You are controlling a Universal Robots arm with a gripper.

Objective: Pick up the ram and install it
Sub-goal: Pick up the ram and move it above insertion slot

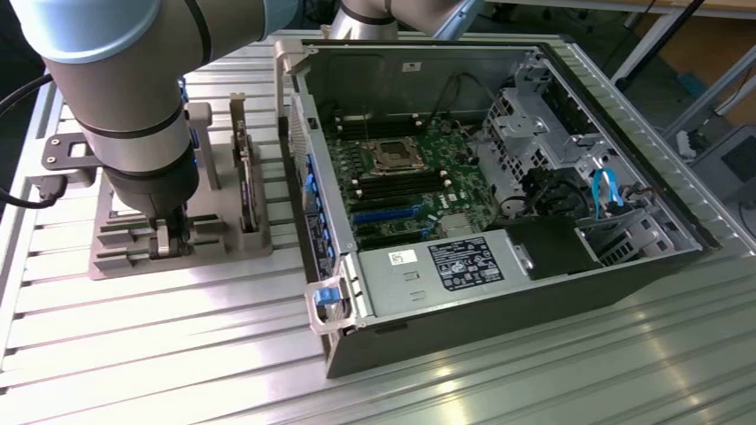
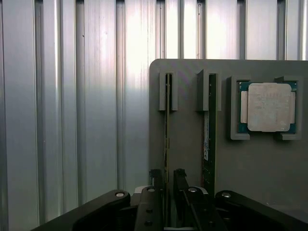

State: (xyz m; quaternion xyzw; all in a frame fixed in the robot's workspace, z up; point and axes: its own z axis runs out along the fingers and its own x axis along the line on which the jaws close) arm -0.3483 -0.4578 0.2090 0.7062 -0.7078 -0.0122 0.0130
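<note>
Currently the gripper (image 2: 167, 177) is low over the grey holder (image 2: 260, 173), partly open, with one finger (image 2: 155, 184) on each side of the ram (image 2: 167, 125). A thin dark gap shows on both sides of the stick, so it is straddled, not clamped or lifted. The ram stands on edge in its slot, far end seated in a notched post. A second ram (image 2: 208, 139) stands parallel in the next slot, just beside it and untouched. The square silver processor chip (image 2: 268, 107) lies flat in its corner pocket, beyond the second stick.

In the exterior view the arm (image 1: 119, 97) reaches straight down to the holder at that view's left, gripper (image 1: 169, 241) at the slots. An open computer case (image 1: 614, 266) lies on the slatted metal table (image 1: 177, 354) to the holder's right, its motherboard (image 1: 402, 181) exposed.
</note>
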